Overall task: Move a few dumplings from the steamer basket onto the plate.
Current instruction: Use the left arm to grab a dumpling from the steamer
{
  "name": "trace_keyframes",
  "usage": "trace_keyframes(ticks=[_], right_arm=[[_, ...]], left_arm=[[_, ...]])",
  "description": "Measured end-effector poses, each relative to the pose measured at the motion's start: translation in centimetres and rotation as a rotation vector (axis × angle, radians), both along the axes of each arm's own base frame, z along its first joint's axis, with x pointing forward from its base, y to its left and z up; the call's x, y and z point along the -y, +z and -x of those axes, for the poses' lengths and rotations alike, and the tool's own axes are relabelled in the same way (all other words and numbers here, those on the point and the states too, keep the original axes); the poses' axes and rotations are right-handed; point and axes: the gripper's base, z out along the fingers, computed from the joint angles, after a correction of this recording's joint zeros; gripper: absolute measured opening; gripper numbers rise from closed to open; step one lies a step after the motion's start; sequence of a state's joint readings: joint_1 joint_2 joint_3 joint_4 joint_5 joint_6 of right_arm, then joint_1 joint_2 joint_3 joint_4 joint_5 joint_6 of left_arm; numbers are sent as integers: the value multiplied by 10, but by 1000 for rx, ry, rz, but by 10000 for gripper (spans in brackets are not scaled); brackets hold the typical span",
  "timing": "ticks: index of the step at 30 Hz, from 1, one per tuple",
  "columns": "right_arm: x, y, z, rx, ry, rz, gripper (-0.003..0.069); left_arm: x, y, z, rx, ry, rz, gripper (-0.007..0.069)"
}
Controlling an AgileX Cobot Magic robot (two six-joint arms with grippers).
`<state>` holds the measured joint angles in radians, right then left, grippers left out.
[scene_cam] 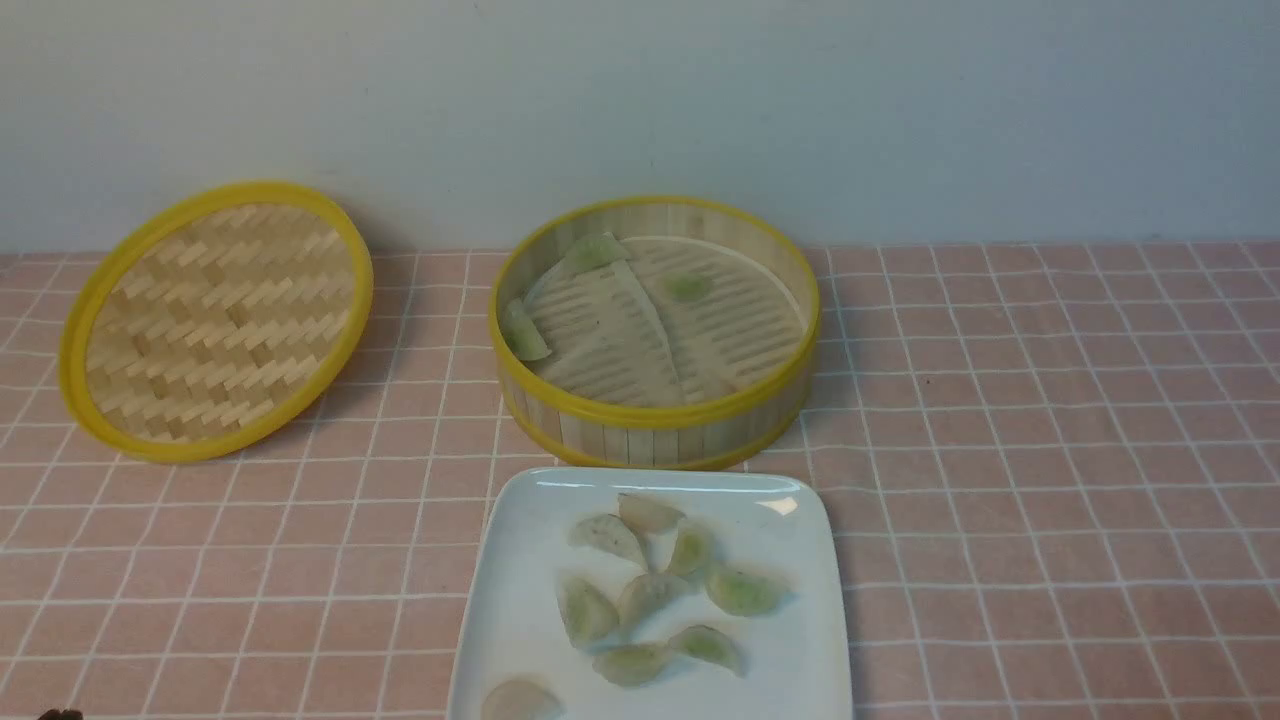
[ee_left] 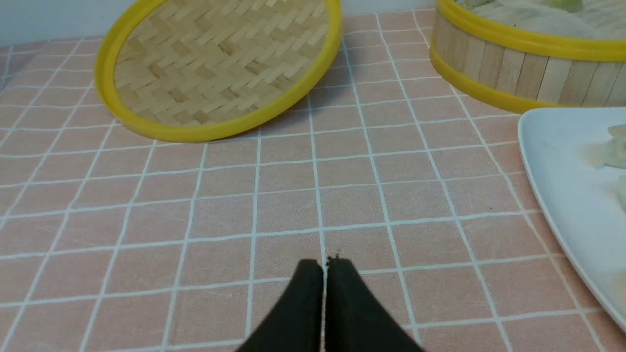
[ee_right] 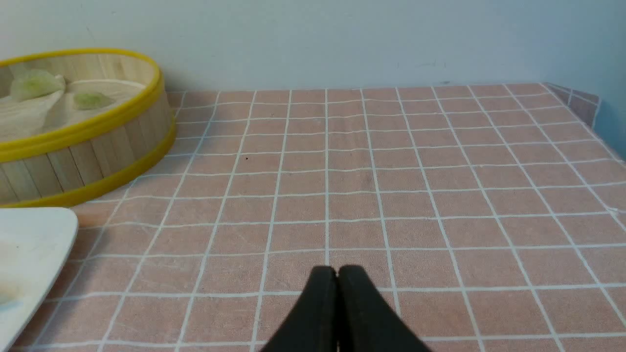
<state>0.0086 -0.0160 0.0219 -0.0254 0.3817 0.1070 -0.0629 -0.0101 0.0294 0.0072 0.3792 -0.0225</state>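
Note:
The steamer basket [scene_cam: 655,415] stands at the table's middle, its crumpled liner holding three dumplings [scene_cam: 687,286]. Just in front of it lies the white square plate [scene_cam: 520,590] with several dumplings [scene_cam: 742,590] clustered on it. In the left wrist view my left gripper [ee_left: 324,264] is shut and empty, low over the cloth, left of the plate [ee_left: 562,195] and well short of the basket [ee_left: 508,68]. My right gripper [ee_right: 337,270] is also shut with nothing in it, over bare cloth to the right of the plate [ee_right: 44,234] and basket [ee_right: 88,161]. Of my arms, only the left gripper's tip shows in the front view.
The flat woven lid [scene_cam: 215,320] leans at the back left, near the wall. A pink checked cloth [scene_cam: 1050,450] covers the table. The table's right edge and corner [ee_right: 594,105] show in the right wrist view.

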Motion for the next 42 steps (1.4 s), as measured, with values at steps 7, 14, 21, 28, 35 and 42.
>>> trace_keyframes(ticks=[7, 14, 21, 28, 35, 42], right_arm=[[0, 0, 0, 0, 0, 0, -13], [0, 0, 0, 0, 0, 0, -13], [0, 0, 0, 0, 0, 0, -13], [0, 0, 0, 0, 0, 0, -13], [0, 0, 0, 0, 0, 0, -13], [0, 0, 0, 0, 0, 0, -13]], left_arm=[[0, 0, 0, 0, 0, 0, -6], [-1, 0, 0, 6, -5, -47, -6], [-1, 17, -4, 194, 2, -15, -6], [0, 35, -4, 366, 39, 372, -6], [-3, 59, 1, 624, 25, 485, -6], [1, 150, -13, 521, 18, 512, -6]])
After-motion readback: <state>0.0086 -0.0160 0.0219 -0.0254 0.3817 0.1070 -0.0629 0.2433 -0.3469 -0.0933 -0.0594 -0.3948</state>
